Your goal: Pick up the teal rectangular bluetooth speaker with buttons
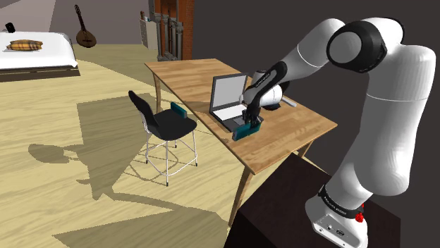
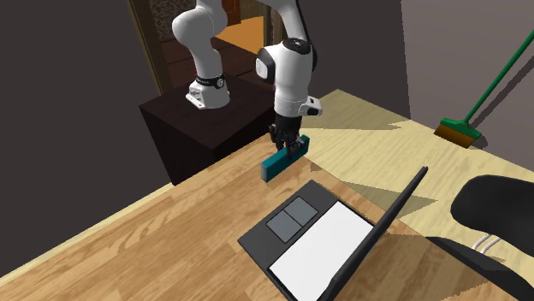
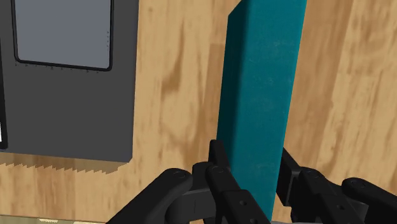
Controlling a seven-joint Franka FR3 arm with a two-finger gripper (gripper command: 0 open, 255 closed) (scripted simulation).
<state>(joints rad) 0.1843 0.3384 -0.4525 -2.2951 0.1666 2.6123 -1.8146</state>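
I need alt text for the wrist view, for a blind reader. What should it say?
Black jaws clasp one end of a long teal speaker over a wooden table. Beside it lies a dark laptop base with its grey touchpad.

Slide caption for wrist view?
Gripper clasps one end of the teal speaker; wooden table and laptop behind.
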